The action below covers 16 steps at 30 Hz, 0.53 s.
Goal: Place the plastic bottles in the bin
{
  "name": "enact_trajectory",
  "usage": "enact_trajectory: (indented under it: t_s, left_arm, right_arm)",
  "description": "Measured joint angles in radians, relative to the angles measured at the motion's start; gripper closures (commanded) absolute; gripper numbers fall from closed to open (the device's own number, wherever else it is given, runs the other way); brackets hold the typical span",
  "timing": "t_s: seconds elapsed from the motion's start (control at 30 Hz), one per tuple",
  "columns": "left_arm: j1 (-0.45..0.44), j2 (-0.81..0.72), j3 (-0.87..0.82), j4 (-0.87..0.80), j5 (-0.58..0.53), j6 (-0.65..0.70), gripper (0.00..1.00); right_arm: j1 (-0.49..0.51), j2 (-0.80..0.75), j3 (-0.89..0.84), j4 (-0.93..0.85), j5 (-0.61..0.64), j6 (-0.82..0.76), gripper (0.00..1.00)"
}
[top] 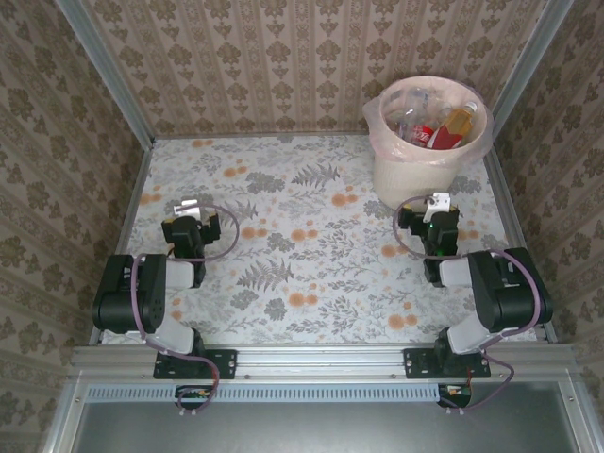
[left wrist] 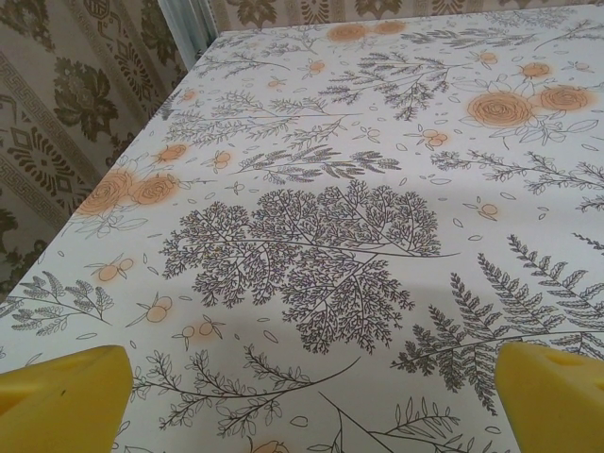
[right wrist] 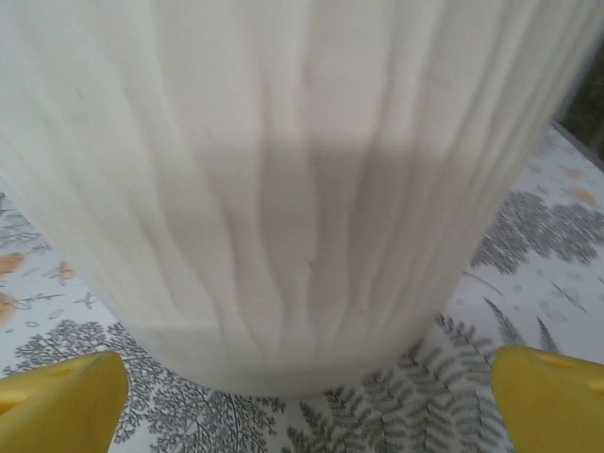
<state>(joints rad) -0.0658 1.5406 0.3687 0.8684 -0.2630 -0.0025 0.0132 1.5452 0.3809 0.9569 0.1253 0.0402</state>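
Observation:
The cream-white bin with a pinkish liner stands at the far right of the flowered table. Several plastic bottles with red and orange labels lie inside it. My right gripper is moving above the table just in front of the bin, open and holding nothing; its wrist view has the bin's ribbed wall close ahead between the yellow fingertips. Over on the left side of the table, my left gripper is open too, with only bare cloth between its yellow fingertips.
Patterned walls close the table in on the left, back and right, with metal corner posts. A metal rail runs along the near edge where both arm bases are bolted.

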Motion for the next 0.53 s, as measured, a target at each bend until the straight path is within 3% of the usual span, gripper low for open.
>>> enact_trajectory:
  t_s: [0.1,0.53]
  left_arm:
    - [0.0,0.0,0.0,0.0,-0.001,0.0,0.0]
    - [0.0,0.0,0.0,0.0,-0.003,0.0,0.0]
  right_arm:
    - [-0.022,-0.001,0.005,-0.019,-0.061,-0.004,0.0]
    - [-0.022,-0.001,0.006,-0.073,-0.105,-0.004,0.0]
